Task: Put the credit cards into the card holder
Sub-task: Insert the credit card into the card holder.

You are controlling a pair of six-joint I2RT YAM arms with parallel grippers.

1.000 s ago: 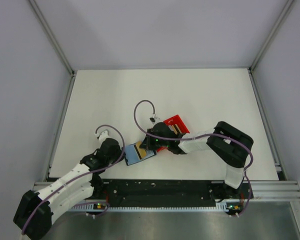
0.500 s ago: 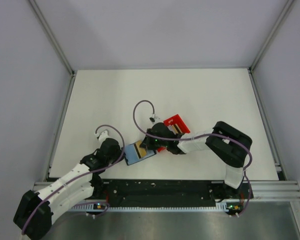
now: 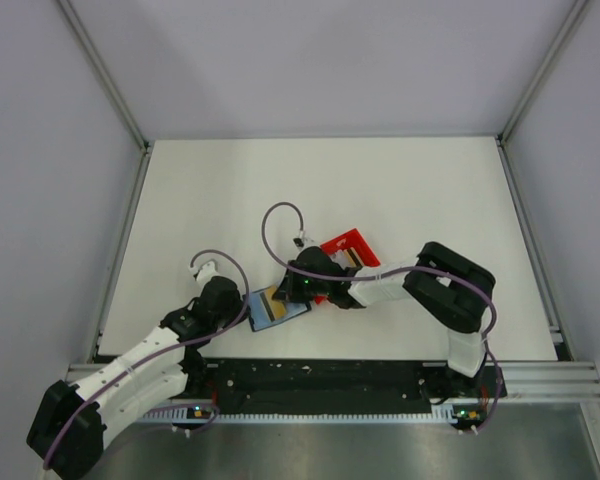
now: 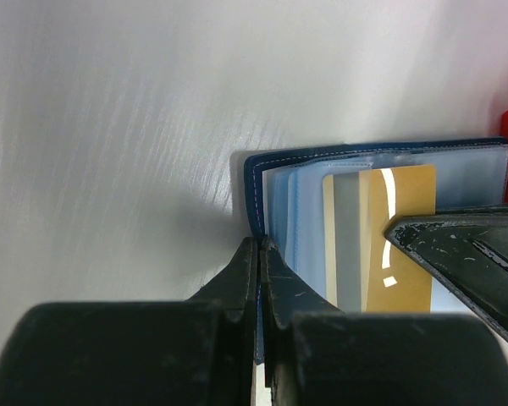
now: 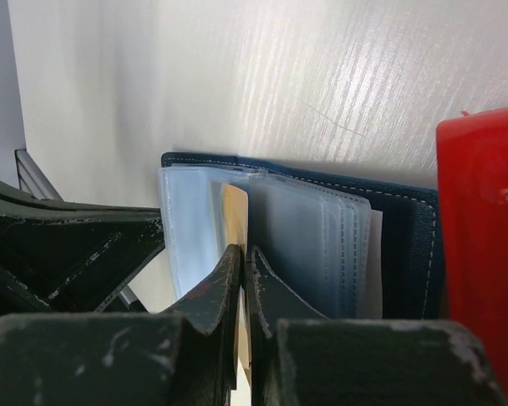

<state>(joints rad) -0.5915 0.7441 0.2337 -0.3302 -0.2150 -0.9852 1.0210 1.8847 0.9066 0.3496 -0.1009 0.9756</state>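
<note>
Left wrist: left gripper [image 4: 260, 250] pinches navy-blue folding card holder [image 4: 279, 211] edge; right gripper [image 5: 241, 255] clamps tan-gold flat card [image 4: 402, 194], part-way into clear pocket; other cards unseen.

We take this for a robotics lab test cell rather than a home or a shop. The white surface [image 3: 400, 190] is boxed in on its left, far and right sides by plain pale grey panels [image 3: 320, 60] set between aluminium posts [image 3: 105, 75]. Two white-and-black machines, the left arm [image 3: 140, 360] and the right arm [image 3: 450, 290], are bolted to a black rail [image 3: 320, 378] at the near edge. Purple cables [image 3: 264, 230] loop off them. Nearer than the rail we see bare sheet metal [image 3: 380, 450].
</note>
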